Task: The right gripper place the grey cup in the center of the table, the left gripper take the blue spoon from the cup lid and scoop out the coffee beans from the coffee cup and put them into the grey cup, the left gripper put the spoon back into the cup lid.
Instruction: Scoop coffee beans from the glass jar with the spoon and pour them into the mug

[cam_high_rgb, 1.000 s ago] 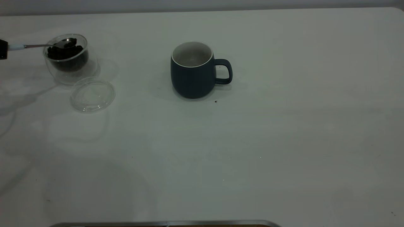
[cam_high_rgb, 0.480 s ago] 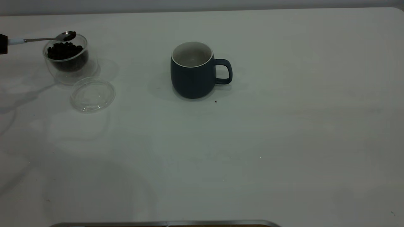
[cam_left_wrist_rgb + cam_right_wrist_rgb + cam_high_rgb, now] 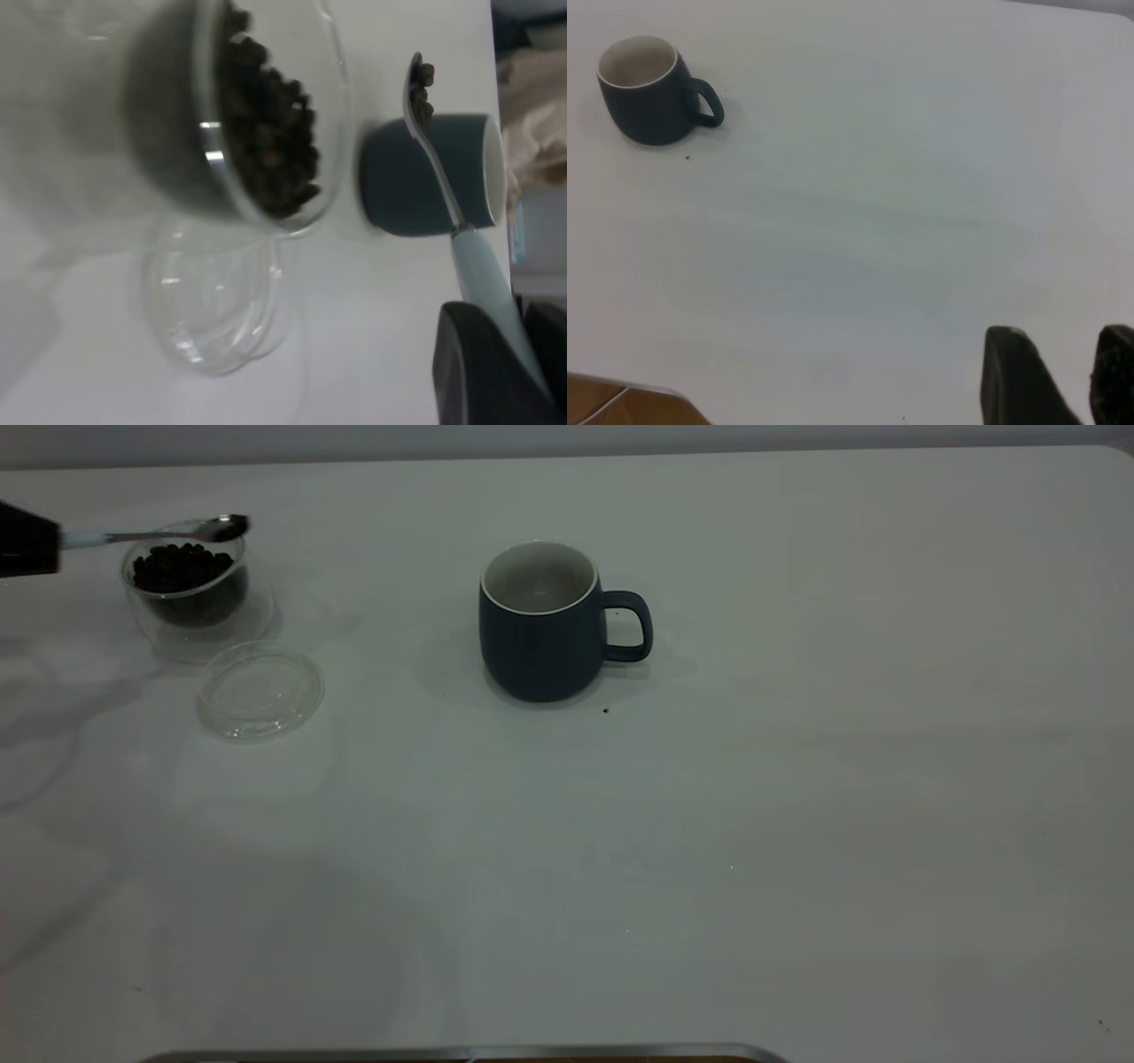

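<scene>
Bare table (image 3: 390,584) between coffee cup (image 3: 190,589) and grey cup (image 3: 540,624); cup lid (image 3: 260,691) just beside the coffee cup.

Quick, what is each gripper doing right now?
Left gripper: shut on the blue spoon, which carries coffee beans.
Right gripper: open, holding nothing.
</scene>
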